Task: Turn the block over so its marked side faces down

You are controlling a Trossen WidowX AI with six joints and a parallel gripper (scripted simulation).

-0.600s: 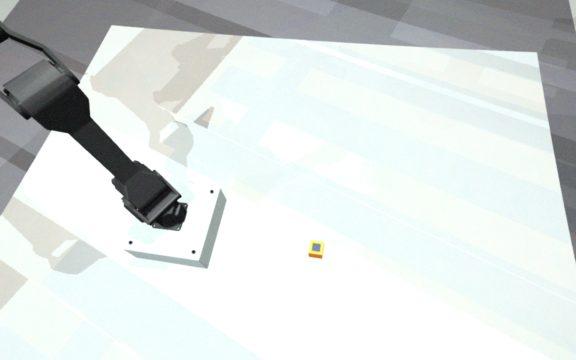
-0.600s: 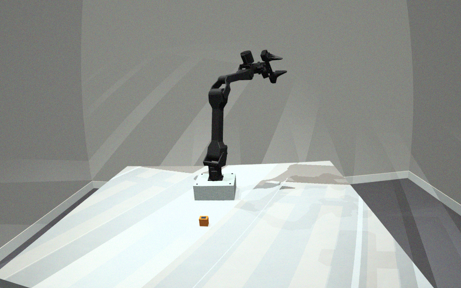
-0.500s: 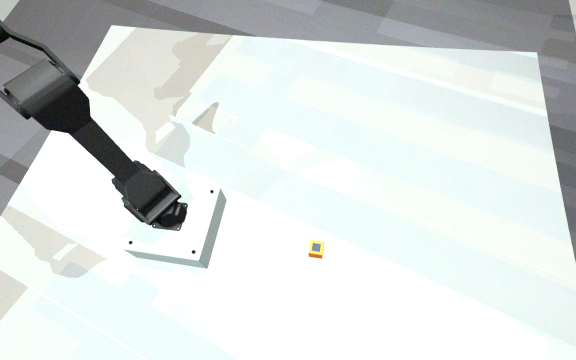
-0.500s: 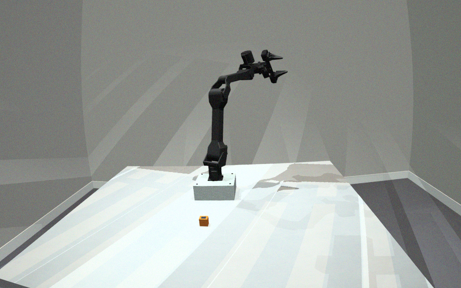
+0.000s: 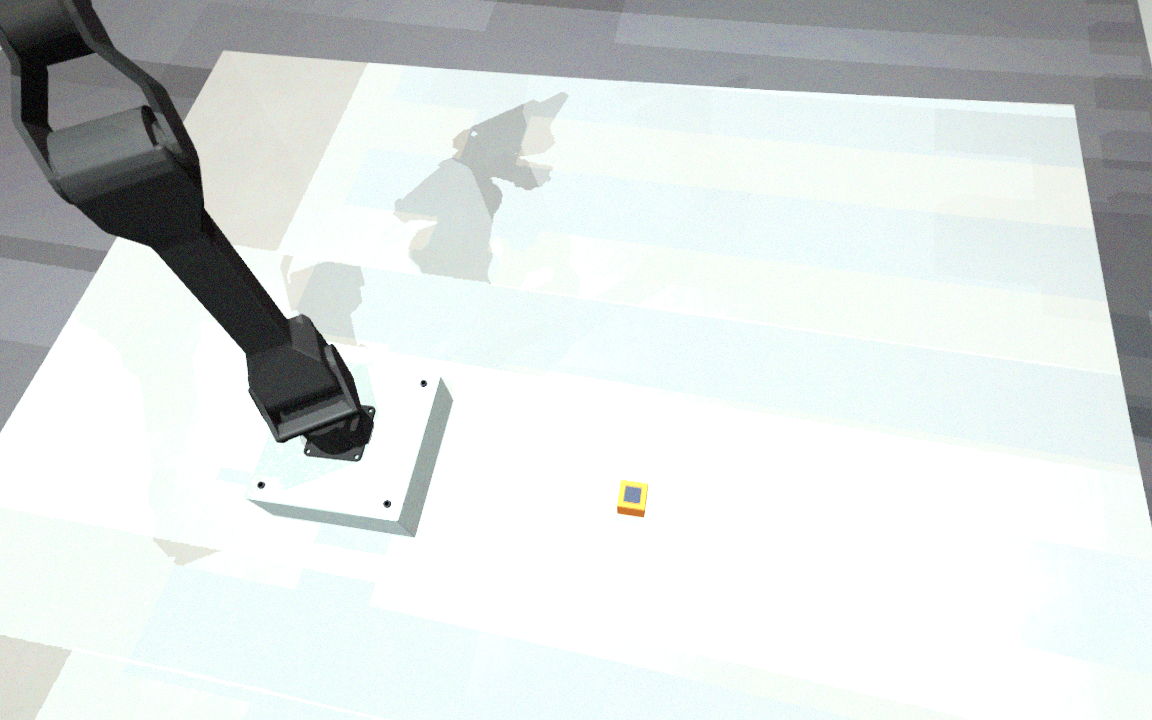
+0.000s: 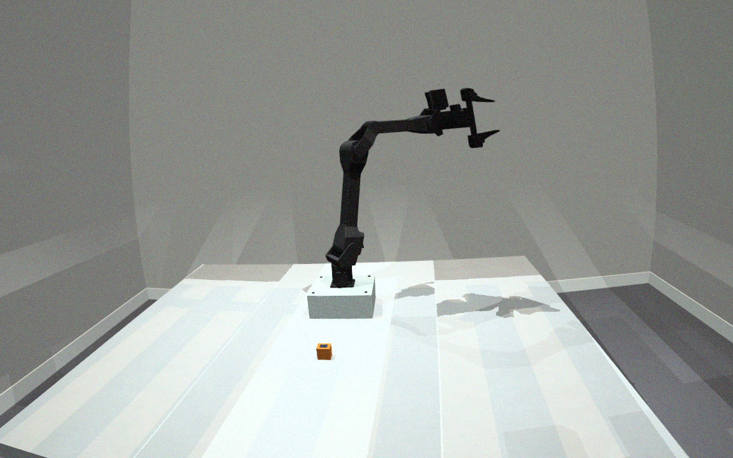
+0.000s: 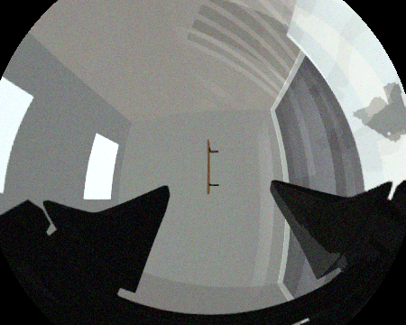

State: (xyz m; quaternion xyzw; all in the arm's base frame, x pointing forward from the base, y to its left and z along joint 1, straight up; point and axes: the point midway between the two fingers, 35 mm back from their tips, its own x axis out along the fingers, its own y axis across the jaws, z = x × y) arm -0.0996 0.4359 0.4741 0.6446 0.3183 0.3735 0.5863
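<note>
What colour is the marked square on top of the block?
Grey-blue, framed by the block's yellow-orange top face; clearest in the top view.

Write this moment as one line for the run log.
pincer: open, empty, raised high | small orange cube block: on white table, grey-marked side up, untouched | flip: not started
</note>
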